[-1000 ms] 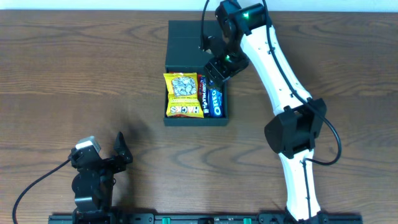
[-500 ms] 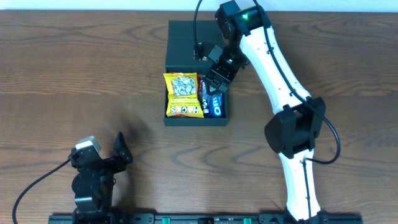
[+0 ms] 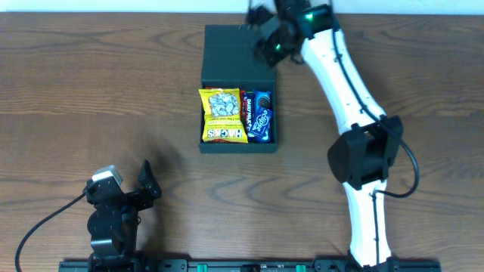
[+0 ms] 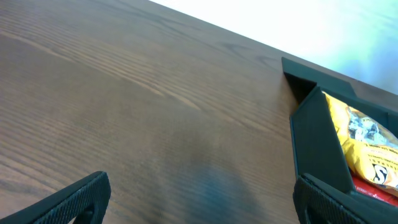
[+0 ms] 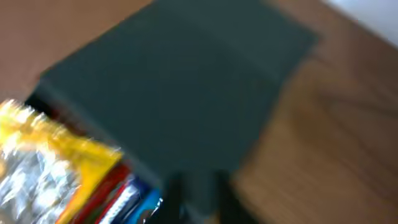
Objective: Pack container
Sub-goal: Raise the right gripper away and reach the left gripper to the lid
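At the middle of the far edge of the worktop [image 3: 91, 91] sits the container [image 3: 238, 146], wide open, and it looks well on its way. A yellow packet [image 3: 223, 115] fills the left part of the tray, a slim red packet [image 3: 245, 113] stands just beside it, and a blue packet [image 3: 262, 117] lies tucked against the right wall. A dark blue packet stands between the red and the blue ones, and the yellow one pokes over the left rim. No loose packets show anywhere else on the worktop, so the filling appears finished. What is left, by my reckoning, is the lid [image 3: 231, 49]: it lies flat, folded back toward the far edge, and has yet to come down over the packets.

Now the arms. The right arm reaches long from the near edge, stretched diagonally to the far edge, with the right gripper [image 3: 266, 45] hanging over the far right corner of the lid. Both the overhead and wrist views are smeared here, so I cannot tell whether it is clenched or released, or whether it touches the flap. The left arm stays out of play, folded low at the near left corner. The left gripper [image 3: 146, 187] points toward the container, well apart from it, its fingers [image 4: 78, 198] spread wide and holding nothing.
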`<state>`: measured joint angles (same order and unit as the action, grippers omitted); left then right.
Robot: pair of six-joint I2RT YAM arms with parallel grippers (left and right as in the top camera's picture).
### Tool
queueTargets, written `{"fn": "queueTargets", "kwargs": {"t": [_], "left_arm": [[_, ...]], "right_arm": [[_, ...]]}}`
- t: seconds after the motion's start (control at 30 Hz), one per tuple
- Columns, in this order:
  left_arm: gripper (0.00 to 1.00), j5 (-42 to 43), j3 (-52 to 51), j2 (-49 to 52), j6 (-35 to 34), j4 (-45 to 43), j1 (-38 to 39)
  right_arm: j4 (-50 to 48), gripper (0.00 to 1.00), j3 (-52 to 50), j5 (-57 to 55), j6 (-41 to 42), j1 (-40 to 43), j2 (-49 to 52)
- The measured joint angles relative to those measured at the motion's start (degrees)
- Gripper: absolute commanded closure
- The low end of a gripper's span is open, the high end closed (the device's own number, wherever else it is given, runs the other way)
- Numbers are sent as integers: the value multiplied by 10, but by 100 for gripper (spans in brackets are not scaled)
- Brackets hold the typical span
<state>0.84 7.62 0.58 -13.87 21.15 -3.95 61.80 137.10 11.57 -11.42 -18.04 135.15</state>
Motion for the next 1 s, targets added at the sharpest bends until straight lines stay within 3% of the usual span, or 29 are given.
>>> {"fn": "queueTargets", "kwargs": {"t": [0.1,0.2,0.27,0.4,0.47,0.57,0.67,0.73,0.9,1.0], "left_arm": [[5,5,-6,0,-35,-39,0],[5,0,-7,0,-52,-52,0],[5,-5,-10,0,-62,-88,0],[5,-9,-15,6,-73,-202,0],[5,0,-15,35,-73,-258,0],[5,42,-4,207,-63,-375,0],[5,77,66,374,-34,-376,0],[5,116,180,517,3,-337,0],[5,182,445,772,66,-205,2],[5,198,571,907,89,-170,7]], "right_arm": [[-38,98,-10,-12,93,55,1],[-38,83,-26,9,131,92,11],[-37,80,-35,33,145,109,27],[-31,99,-47,79,159,120,73],[-33,99,-49,90,160,120,87],[-52,99,-51,103,160,118,92],[-64,99,-51,108,160,118,92],[-72,99,-51,113,159,118,92],[-76,99,-51,120,159,118,92],[-75,99,-51,123,160,117,92]]}}
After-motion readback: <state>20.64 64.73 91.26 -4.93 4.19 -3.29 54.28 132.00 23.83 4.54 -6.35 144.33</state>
